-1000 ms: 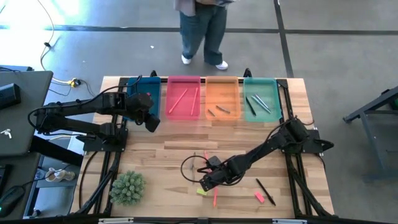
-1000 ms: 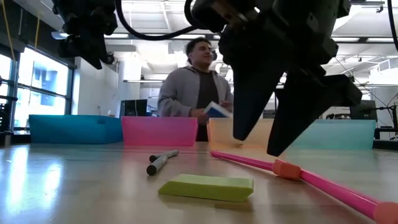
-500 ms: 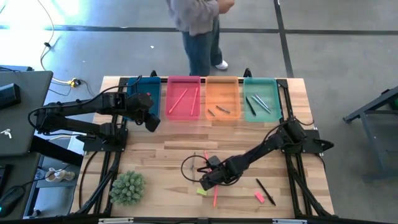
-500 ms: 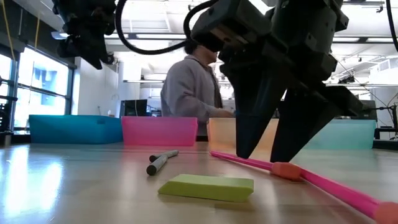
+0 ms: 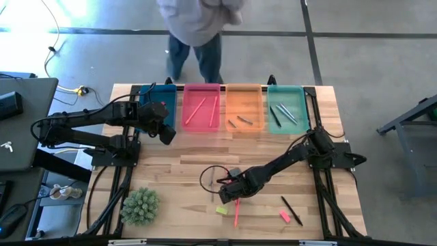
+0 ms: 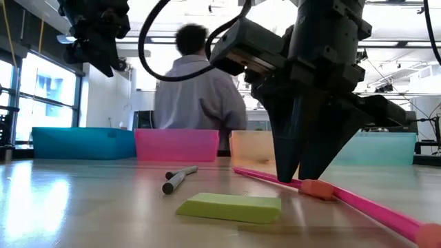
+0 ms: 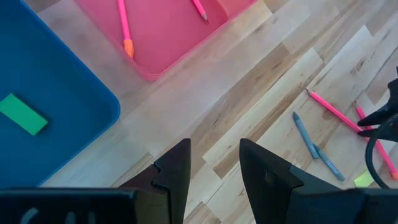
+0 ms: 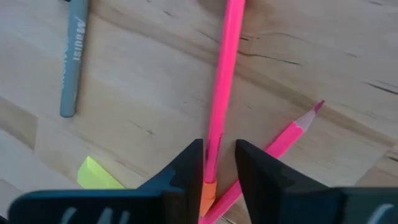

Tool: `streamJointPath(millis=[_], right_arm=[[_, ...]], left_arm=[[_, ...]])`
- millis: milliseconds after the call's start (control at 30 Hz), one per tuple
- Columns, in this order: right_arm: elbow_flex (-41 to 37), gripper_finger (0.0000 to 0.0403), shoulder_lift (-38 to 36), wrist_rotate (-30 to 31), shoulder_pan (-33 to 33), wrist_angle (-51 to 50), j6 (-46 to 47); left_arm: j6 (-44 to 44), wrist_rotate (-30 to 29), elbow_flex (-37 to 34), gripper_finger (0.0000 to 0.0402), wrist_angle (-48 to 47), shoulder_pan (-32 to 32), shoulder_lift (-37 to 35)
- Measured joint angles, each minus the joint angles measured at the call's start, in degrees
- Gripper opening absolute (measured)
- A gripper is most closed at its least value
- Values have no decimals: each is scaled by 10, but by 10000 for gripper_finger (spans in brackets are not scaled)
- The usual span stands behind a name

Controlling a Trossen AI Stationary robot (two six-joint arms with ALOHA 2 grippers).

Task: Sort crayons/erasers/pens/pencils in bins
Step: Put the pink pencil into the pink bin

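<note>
A: Where's the right gripper (image 8: pixel 217 163) rn?

B: Down at the wood table (image 5: pixel 184 164), near-centre. Jaws nearly together, not yet gripping, either side of a long pink pencil (image 8: pixel 222 93) just above its orange end cap. In the low view the fingertips (image 6: pixel 293 169) are right by that stick.

A: Anything else by those jaws?

B: A 2nd pink pencil (image 8: pixel 273 155), sharpened tip up, crosses under the first, close beside the fingers. Grey pen (image 8: pixel 73 59) lies off to one side, apart from the jaws. Yellow eraser (image 6: pixel 229 207) sits flat just in front of the jaws, not touching. Pink eraser (image 5: pixel 285 216) and a dark pen (image 5: pixel 291 210) are further out, on the side away from the left arm.

A: Left gripper (image 7: pixel 214 165)?

B: Up in the air, over bare wood just beside the blue bin (image 5: pixel 162 92). Jaws parted w/ a gap, nothing between them. A green eraser (image 7: pixel 23 114) lies in that bin, off to the side of its fingers.

A: Other bins?

B: Row along the far edge. Pink bin (image 5: pixel 201 108) has two pink pencils, orange bin (image 5: pixel 244 109) has a couple of short crayons (image 5: pixel 240 121), teal bin (image 5: pixel 286 108) has dark pens.

A: Table & room?

B: Light wood planks, black frame rails. Small spiky green plant (image 5: pixel 140 205) at the near corner, well away from both jaws; a black cable loop (image 5: pixel 213 179) right by the right gripper. Grey concrete floor w/ dark lines. A person (image 6: pixel 200 103) in a grey top stands behind the bins, back turned. Big windows, ceiling lights, a dark side desk (image 5: pixel 20 123).
</note>
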Motion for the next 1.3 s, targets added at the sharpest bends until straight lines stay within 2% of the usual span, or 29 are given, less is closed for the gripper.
streamJointPath(millis=[967, 1300], right_arm=[[0, 73, 1, -4, -47, -63, 92], [-1, 8, 1, -4, -48, -67, 95]], left_arm=[[40, -4, 0, 126, 0, 0, 0], [61, -4, 0, 126, 0, 0, 0]])
